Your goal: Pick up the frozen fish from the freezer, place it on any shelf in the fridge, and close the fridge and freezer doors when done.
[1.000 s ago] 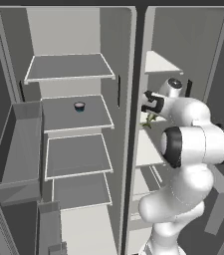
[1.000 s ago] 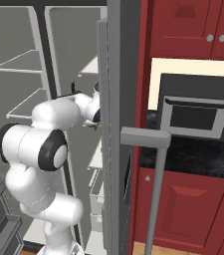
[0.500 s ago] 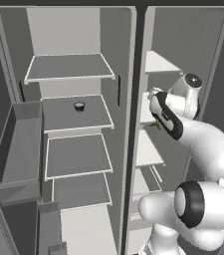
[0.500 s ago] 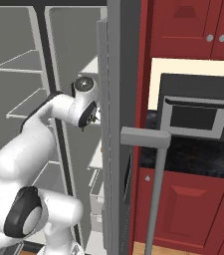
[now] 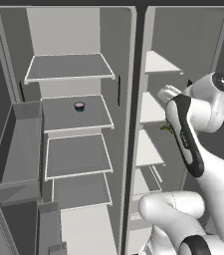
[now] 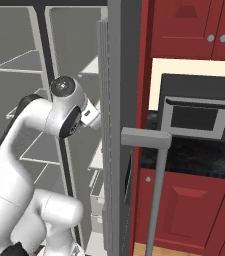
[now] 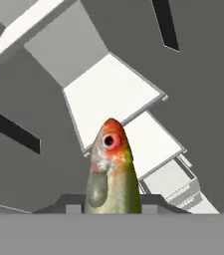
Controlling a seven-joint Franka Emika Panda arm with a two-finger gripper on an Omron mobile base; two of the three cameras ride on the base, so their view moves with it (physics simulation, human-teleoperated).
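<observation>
Since the earlier pictures the arm has swung its wrist up and back: the elbow that stood in front of the freezer a second ago has dropped low, and the forearm now slants up across the open freezer (image 5: 183,45), with the hand (image 5: 164,93) lifted out in front of its white shelves. The fish has come along with it.

In the hand view the hand (image 7: 112,206) is closed on the frozen fish (image 7: 112,172), which rises from between the fingers head-up, its orange-red head and round eye uppermost and the olive-green body pinched at the bottom. Behind it lie the white freezer shelves (image 7: 111,94), stepped one below another, well apart from the fish. In the left base view a small olive sliver of the fish (image 5: 166,128) shows just beside the dark forearm, in front of the freezer's middle shelves.

The fridge (image 5: 68,30) stands open to the left, its broad grey shelves bare but for a small dark cup (image 5: 79,106) on the second shelf from the top. The fridge door (image 5: 19,144) is swung wide, its inner bin facing the shelves.

In the right base view the freezer door (image 6: 116,125) stands edge-on beside the wrist, its bar handle (image 6: 156,185) toward the camera. Beyond it are red cabinets (image 6: 194,25) and a black microwave (image 6: 196,107) on a dark tabletop (image 6: 194,157).
</observation>
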